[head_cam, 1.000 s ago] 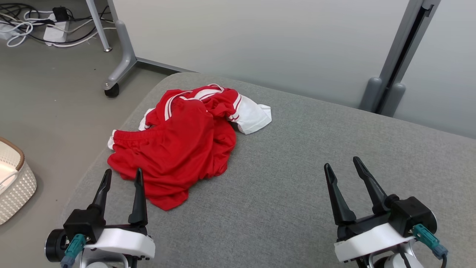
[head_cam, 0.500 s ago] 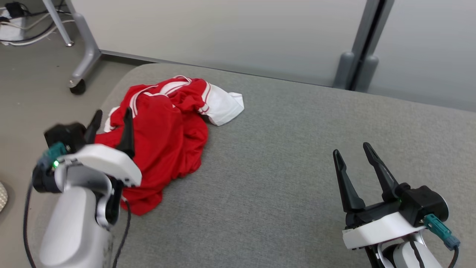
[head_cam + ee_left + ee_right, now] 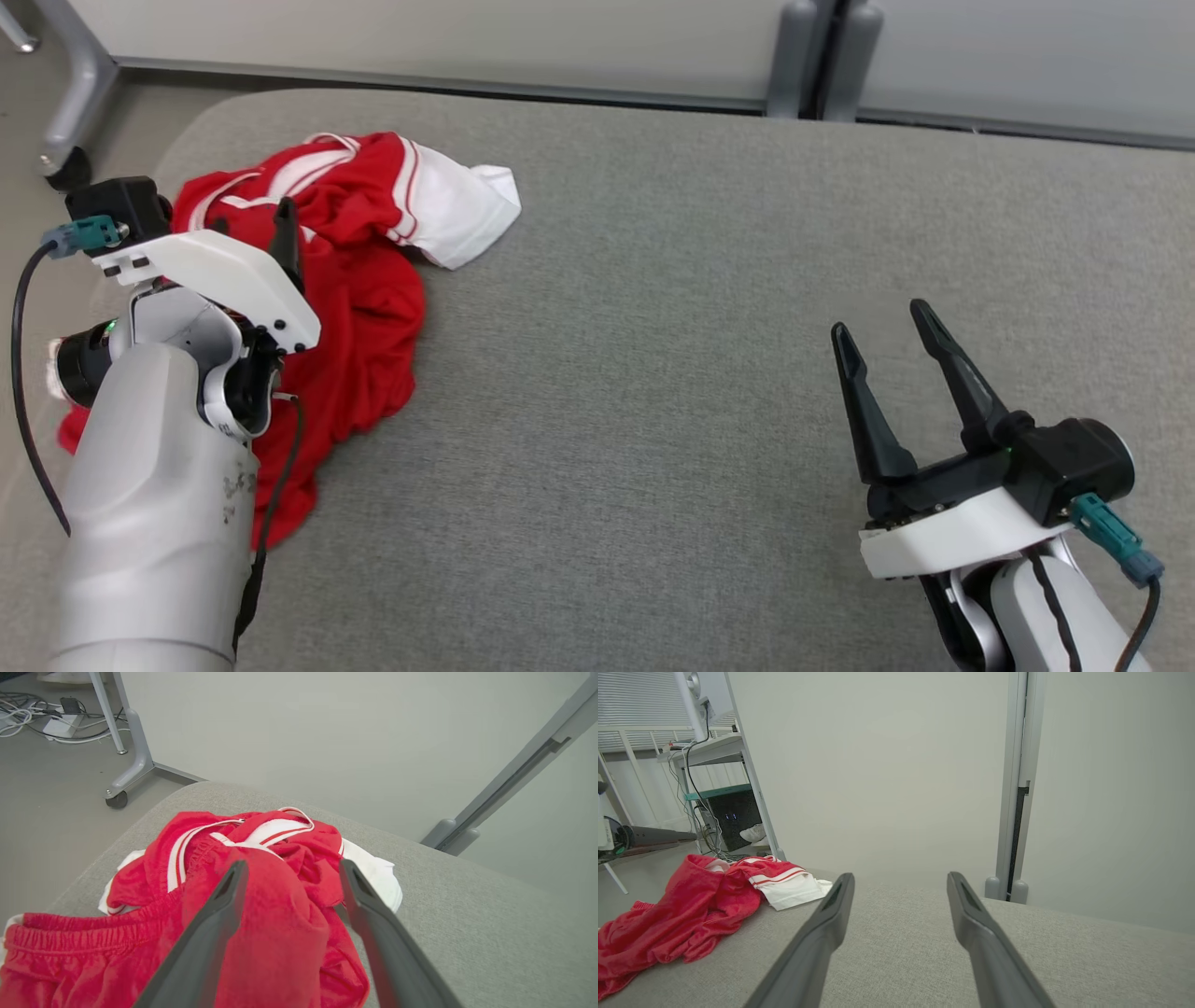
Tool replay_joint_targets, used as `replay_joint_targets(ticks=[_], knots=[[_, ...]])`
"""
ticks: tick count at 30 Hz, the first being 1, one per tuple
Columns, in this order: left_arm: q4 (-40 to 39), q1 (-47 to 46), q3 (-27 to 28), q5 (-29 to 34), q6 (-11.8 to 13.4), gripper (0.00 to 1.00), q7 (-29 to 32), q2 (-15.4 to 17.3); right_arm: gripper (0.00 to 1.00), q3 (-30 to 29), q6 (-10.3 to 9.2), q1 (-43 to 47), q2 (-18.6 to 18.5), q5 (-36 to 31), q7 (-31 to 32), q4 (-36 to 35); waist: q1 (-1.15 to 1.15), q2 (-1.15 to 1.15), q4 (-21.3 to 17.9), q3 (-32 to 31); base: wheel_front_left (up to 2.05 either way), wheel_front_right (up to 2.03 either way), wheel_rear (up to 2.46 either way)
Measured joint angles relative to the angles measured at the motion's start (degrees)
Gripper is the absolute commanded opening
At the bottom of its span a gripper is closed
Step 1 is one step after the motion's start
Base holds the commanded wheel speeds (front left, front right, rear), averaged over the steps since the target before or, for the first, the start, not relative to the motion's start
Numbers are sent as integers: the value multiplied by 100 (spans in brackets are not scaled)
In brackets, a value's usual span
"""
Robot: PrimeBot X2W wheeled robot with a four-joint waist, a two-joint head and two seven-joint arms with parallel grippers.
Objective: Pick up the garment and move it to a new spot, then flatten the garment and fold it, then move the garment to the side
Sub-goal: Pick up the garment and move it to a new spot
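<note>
Right fingers: my right gripper (image 3: 878, 317) is nearest, low on my right. Its fingers are spread wide and have hold of nothing, and they hang over bare grey cloth.
Left fingers: my left gripper (image 3: 293, 868) is up on my left, over the heap. Its fingers are spread just as wide. In my left wrist view a red fold sits between them, not pinched. I cannot tell whether the tips touch the cloth.
Left forearm: pale grey, it rises from the lower left of my head view and covers the near edge of the heap.
Surface: a grey fabric surface (image 3: 653, 327) with a rounded far-left corner.
Garment: the garment (image 3: 373, 289) lies crumpled on the left part of the surface, well apart from my right fingers. It is red with white stripes. An elastic hem lies on its near left side, and a white piece sticks out at its far right.
Floor: a caster (image 3: 116, 799) on a grey leg stands past the left corner, with cables (image 3: 28, 718) farther off.
Wall: pale panels stand behind the surface, with a grey post (image 3: 822, 56) at the far edge.
</note>
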Motion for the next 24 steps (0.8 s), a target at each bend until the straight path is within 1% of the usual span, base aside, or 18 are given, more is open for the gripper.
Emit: replay_joint_targets(ticks=[7, 9, 10, 11, 18, 24], knots=[[1152, -482, 36, -114, 80, 100, 166, 53, 100, 0, 0, -138, -71, -3, 0, -12, 0, 0, -241, 331, 0, 0, 0], [1336, -570, 34, -130, 44, 59, 62, 54, 100, -4, 0, -146, -73, -5, 0, -23, 0, 0, -279, 381, 0, 0, 0], [1421, -612, 30, -131, 25, 36, 15, 57, 100, -9, 0, -148, -71, -11, 0, -26, 0, 0, -292, 399, 0, 0, 0], [1516, -639, 24, -133, 3, 0, 0, 60, 100, -12, 0, -149, -68, -16, 0, -29, 0, 0, -299, 410, 0, 0, 0], [1900, -773, -132, -70, -140, 0, -448, 121, 100, -21, 0, -151, -22, -43, 0, 13, 0, 0, -252, 318, 0, 0, 0], [1947, -816, -412, 149, -393, 0, -714, 331, 100, -8, 0, -111, 68, 2, 0, 55, 0, 0, -239, 20, 0, 0, 0]])
